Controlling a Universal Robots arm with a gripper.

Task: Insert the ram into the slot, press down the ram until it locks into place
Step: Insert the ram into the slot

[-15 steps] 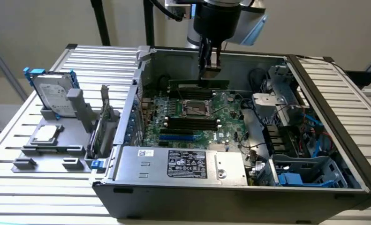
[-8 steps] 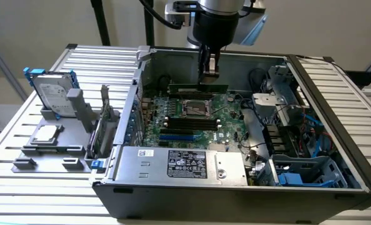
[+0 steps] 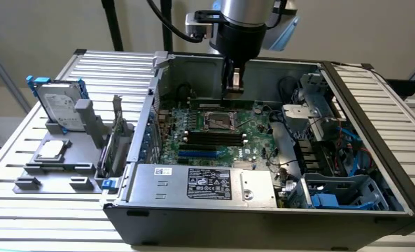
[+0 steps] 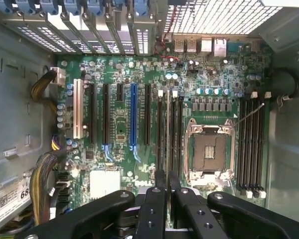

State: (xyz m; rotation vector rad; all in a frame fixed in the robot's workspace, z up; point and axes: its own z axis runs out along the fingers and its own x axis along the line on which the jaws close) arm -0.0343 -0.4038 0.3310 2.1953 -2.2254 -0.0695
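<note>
ram held on edge over the black slots

the gripper (image 3: 234, 92) hangs inside the open computer case (image 3: 263, 223), its fingers (image 4: 160, 175) pinched nearly together on the ram (image 4: 168, 130), gripping the thin stick by its flat faces. from the wrist view the ram shows as a thin edge running along the bank of black slots, with the slot (image 4: 175, 133) just beside that line. to me that grip is meant to keep the stick upright and parallel to the slot. it looks to sit clear above the green board (image 4: 120, 127), not seated, beside the processor socket (image 4: 209, 149).
</note>
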